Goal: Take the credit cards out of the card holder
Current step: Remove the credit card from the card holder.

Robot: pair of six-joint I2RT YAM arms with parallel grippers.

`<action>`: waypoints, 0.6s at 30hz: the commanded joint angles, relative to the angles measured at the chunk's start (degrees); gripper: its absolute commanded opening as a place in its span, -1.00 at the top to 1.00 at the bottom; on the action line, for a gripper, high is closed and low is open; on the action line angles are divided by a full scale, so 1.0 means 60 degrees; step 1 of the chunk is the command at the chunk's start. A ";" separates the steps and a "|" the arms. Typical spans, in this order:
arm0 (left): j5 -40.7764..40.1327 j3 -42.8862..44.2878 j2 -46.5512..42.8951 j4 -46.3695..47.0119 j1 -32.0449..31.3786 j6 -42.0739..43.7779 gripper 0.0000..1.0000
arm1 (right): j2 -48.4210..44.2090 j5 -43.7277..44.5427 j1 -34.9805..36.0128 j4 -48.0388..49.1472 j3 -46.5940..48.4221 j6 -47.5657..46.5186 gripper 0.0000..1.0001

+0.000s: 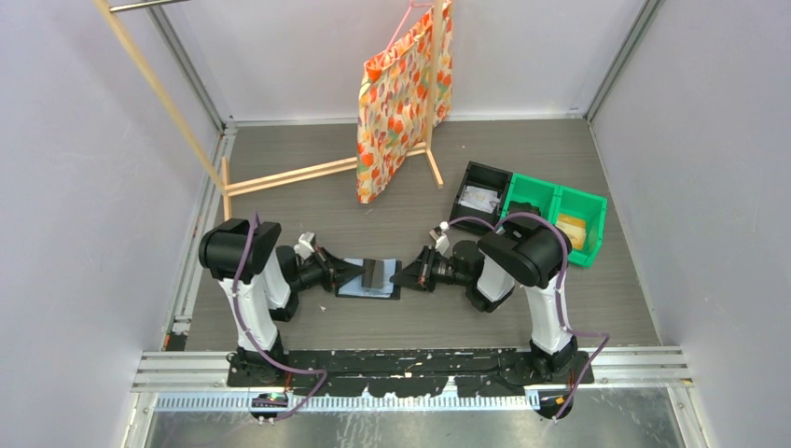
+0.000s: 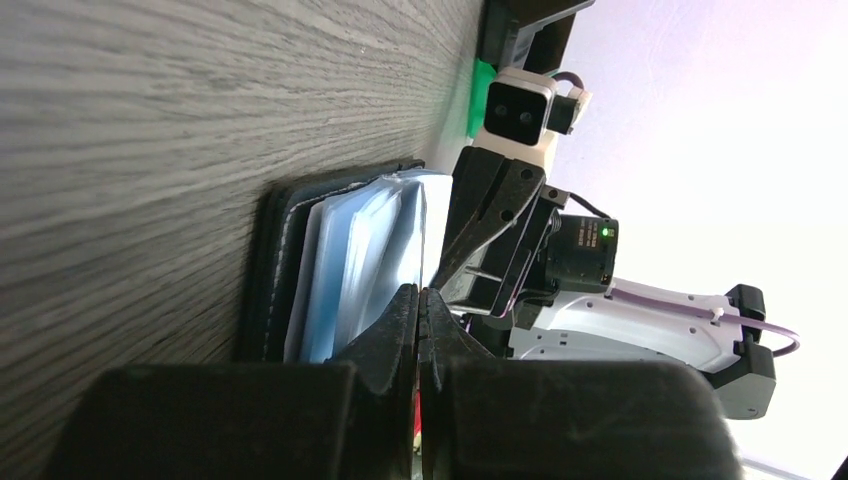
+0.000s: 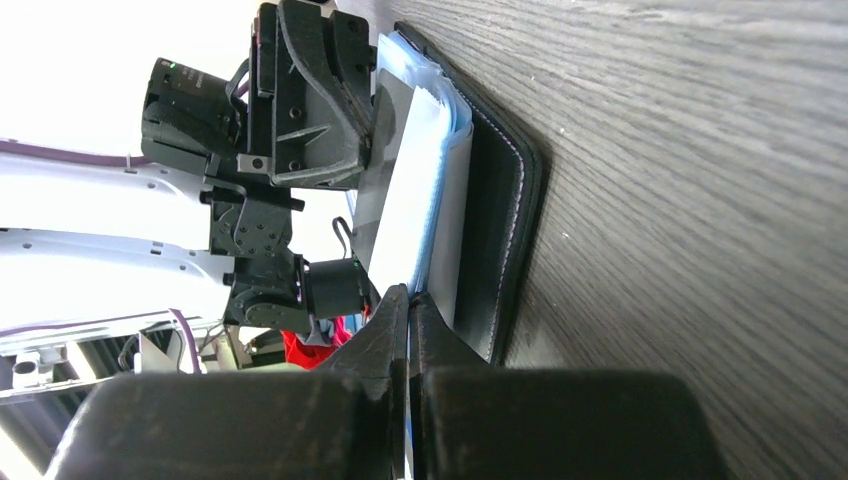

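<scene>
Jaws closed on left arm (image 1: 244,271) and right arm (image 1: 522,261), hold unclear, both low, facing across card holder (image 1: 362,285)

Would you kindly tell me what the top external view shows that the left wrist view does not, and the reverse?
Only the top external view shows the patterned bag hanging on its wooden rack, and both arms whole. Only the left wrist view shows the card holder's blue-grey pockets stacked edge-on, and a small green light lit on the right arm. Both show the card holder lying on the table, with the left end effector and the right end effector at opposite edges of it.
</scene>
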 commanded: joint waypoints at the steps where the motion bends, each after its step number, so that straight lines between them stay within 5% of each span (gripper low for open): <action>1: 0.0158 -0.0214 -0.0235 -0.0018 0.0459 0.0252 0.99 | -0.0079 -0.0147 -0.0157 0.0405 -0.0176 -0.0086 0.98; 6: 0.0293 -0.0291 -0.0353 -0.0162 0.0816 0.0355 0.99 | -0.0055 -0.0262 -0.0253 0.0405 -0.0367 -0.0106 0.96; 11: 0.0321 -0.0324 -0.0240 -0.0245 0.0812 0.0533 0.99 | -0.0106 -0.0136 -0.0326 0.0391 -0.0616 -0.0085 0.17; 18: 0.0315 -0.0428 -0.0405 -0.0882 0.0817 0.1034 0.99 | -0.0672 -0.0188 -0.0779 0.0030 -0.1226 -0.0223 -0.08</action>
